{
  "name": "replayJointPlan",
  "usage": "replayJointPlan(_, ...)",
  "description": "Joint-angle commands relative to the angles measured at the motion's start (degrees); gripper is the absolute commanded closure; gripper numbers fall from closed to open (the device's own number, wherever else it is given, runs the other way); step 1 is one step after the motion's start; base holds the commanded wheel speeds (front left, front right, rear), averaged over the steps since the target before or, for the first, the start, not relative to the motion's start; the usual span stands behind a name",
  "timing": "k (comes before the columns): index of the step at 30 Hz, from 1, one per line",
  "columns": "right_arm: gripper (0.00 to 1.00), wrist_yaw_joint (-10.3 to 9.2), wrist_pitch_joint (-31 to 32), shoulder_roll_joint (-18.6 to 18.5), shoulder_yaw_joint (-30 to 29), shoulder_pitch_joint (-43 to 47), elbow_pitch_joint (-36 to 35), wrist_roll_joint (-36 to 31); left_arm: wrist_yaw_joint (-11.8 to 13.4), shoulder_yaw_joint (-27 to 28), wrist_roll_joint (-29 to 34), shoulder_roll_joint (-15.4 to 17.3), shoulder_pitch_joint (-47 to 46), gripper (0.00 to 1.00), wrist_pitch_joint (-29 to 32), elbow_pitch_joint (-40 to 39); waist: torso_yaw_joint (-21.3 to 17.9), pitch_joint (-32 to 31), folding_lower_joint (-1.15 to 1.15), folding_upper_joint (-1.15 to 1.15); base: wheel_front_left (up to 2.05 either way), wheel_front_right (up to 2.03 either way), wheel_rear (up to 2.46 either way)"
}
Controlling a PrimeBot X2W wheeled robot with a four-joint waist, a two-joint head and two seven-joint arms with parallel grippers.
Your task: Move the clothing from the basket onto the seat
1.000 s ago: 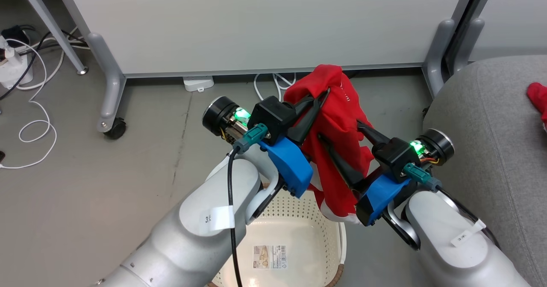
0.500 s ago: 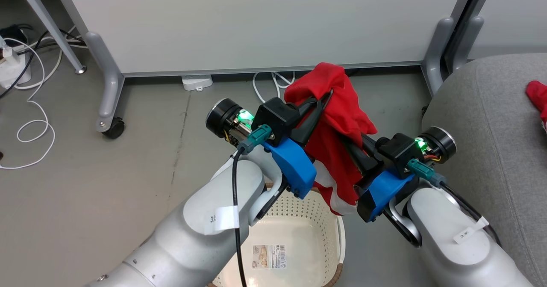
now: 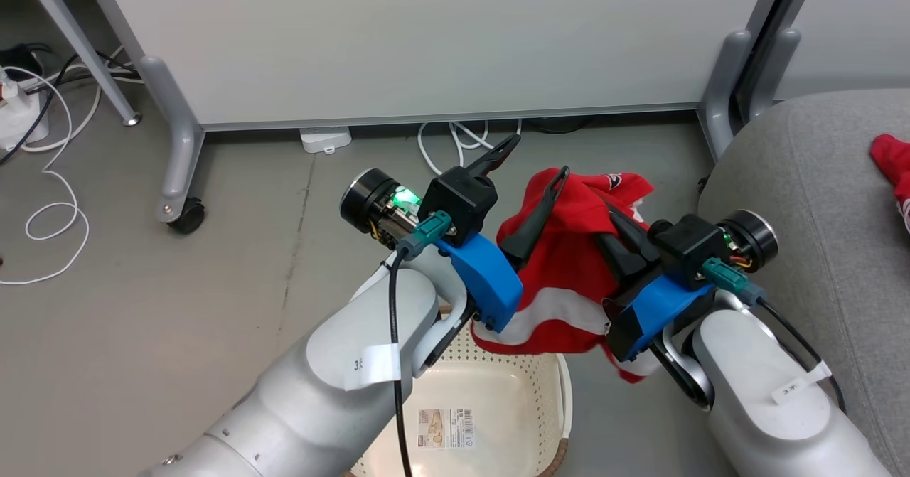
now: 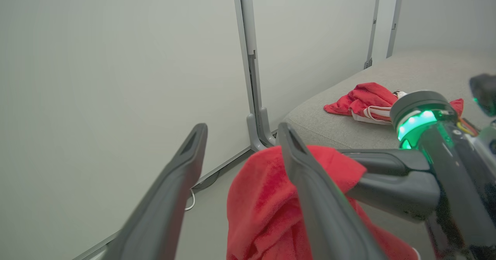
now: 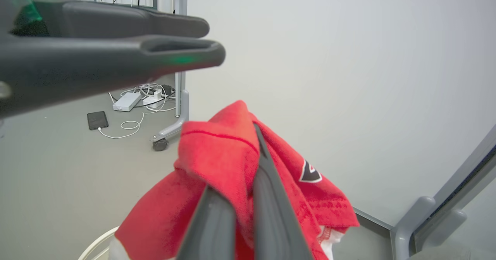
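The right hand is shut tight on a red piece of clothing that hangs above the basket. The left hand is wide open, one finger touching the cloth. More red clothing lies on the grey seat.

Head view steeply downward; wrist views close on shared clothing

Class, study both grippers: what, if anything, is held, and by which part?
The right gripper pinches a red garment between its fingers, by a bunched fold at its top. The left gripper is open, gripping nothing.
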Motion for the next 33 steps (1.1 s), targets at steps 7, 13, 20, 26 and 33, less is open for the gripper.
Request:
replayJointPlan(7,1.0,0.01,-0.03,-0.05,-3.74,2.26,-2.1,0.07,0.8,0.08,0.69,0.33,0.6,0.0,-0.82,0.06,-2.63,0.27,0.0,0.0,0.0,0.0,0.0)
replayJointPlan(13,1.0,0.01,-0.03,-0.72,-8.16,4.34,-4.98,-0.6,1.19,0.42,1.83,0.92,2.52,0.0,-1.09,-1.97,-6.12,1.05,0.0,0.0,0.0,0.0,0.0)
replayJointPlan(20,1.0,0.01,-0.03,-1.88,-14.61,7.81,-9.72,-1.16,-0.23,0.38,2.83,2.04,5.2,0.0,-1.15,-4.96,-11.45,2.95,0.0,0.0,0.0,0.0,0.0)
replayJointPlan(26,1.0,0.01,-0.02,-1.16,-19.74,9.64,-12.55,-0.95,-0.77,0.12,3.79,2.93,5.99,0.0,-1.16,-5.93,-15.01,4.29,0.0,0.0,0.0,0.0,0.0)
replayJointPlan(33,1.0,0.01,-0.02,-0.45,-25.79,12.35,-15.79,-1.64,-0.53,0.39,5.92,3.75,7.18,0.0,-1.16,-7.98,-19.59,5.97,0.0,0.0,0.0,0.0,0.0)
